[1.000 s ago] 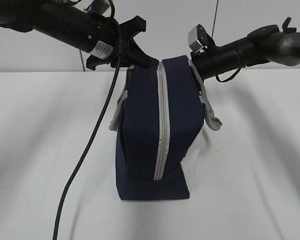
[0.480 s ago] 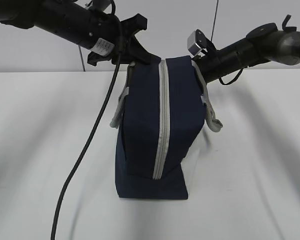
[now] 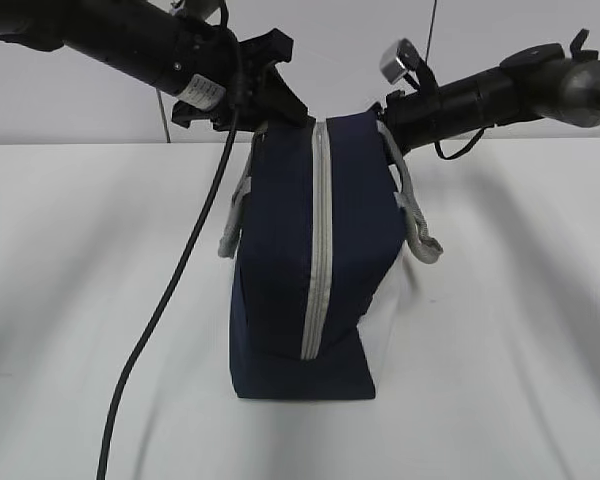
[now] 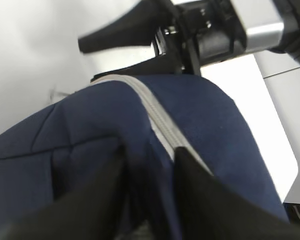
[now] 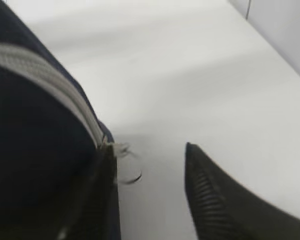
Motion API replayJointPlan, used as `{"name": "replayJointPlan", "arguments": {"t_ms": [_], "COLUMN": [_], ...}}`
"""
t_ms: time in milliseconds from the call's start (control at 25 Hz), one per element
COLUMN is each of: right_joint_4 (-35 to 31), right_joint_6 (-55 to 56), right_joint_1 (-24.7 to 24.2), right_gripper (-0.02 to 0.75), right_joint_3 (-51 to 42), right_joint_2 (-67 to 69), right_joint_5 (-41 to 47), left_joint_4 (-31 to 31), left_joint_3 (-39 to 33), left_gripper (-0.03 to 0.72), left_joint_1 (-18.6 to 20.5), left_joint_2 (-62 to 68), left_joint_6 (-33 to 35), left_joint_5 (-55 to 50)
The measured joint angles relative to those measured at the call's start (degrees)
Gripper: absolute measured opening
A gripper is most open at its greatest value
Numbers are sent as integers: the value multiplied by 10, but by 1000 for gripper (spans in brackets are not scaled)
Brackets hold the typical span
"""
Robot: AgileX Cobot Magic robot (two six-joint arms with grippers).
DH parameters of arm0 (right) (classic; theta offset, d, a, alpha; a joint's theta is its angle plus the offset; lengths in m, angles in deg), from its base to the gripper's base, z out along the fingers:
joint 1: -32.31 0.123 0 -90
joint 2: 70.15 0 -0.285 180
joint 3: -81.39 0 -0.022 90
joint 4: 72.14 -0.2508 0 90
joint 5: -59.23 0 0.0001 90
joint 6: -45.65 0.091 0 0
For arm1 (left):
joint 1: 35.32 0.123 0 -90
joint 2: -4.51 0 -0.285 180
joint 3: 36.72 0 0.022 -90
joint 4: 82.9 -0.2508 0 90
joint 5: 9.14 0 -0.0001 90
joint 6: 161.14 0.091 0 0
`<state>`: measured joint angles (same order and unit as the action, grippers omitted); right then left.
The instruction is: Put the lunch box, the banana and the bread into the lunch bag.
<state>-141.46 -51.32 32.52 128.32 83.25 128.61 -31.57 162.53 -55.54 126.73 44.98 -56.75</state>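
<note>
Starting at the left gripper (image 4: 151, 152): fingers parted, both on the same side of the navy cloth at the top edge of the lunch bag (image 3: 280, 250), just beside the grey zipper (image 3: 318, 240). The gap is empty, pale background showing through. No firm hold to be read there.

Next, the right gripper (image 5: 147, 147): fingers well apart, clamped on nothing. One finger lies against the bag's top edge, the other hangs off the bag over the bare table (image 3: 500, 300). Between them, at the end of the zipper, sits the thin ring pull (image 5: 126, 167), close to the bag-side finger and free of both.

Outward to the bag itself: stands on end on the table, long axis upright, zipper running from the top down the near face, shut along all that shows. Grey strap handles (image 3: 418, 225) droop down either side. Both arms meet at the bag's top rear edge, left on its left, right on its right; the right one is nearer the pull.

No sight of lunch box, banana or bread in any view. With the zipper shut, probably all inside, though not to be confirmed. Likely only a clean withdrawal up and away from the bag remains, minding the straps.
</note>
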Motion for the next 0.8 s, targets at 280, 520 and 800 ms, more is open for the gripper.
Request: {"name": "replayJointPlan", "arguments": {"t_ms": [280, 520, 800], "right_joint_4": [-23, -22, 7], "right_joint_6": [34, 104, 327], "right_joint_1": [-6, -7, -9], "right_gripper": [610, 602, 557], "right_joint_3": [69, 129, 184], "right_joint_2": [0, 0, 0], "right_joint_5": [-3, -2, 1], "left_joint_4": [-11, -23, -110], "left_joint_3": [2, 3, 4], "left_gripper": [502, 512, 512], "left_joint_1": [9, 22, 23], "left_joint_2": [-1, -3, -33], "left_joint_6": [0, 1, -14], "left_joint_5": [-14, -39, -52]}}
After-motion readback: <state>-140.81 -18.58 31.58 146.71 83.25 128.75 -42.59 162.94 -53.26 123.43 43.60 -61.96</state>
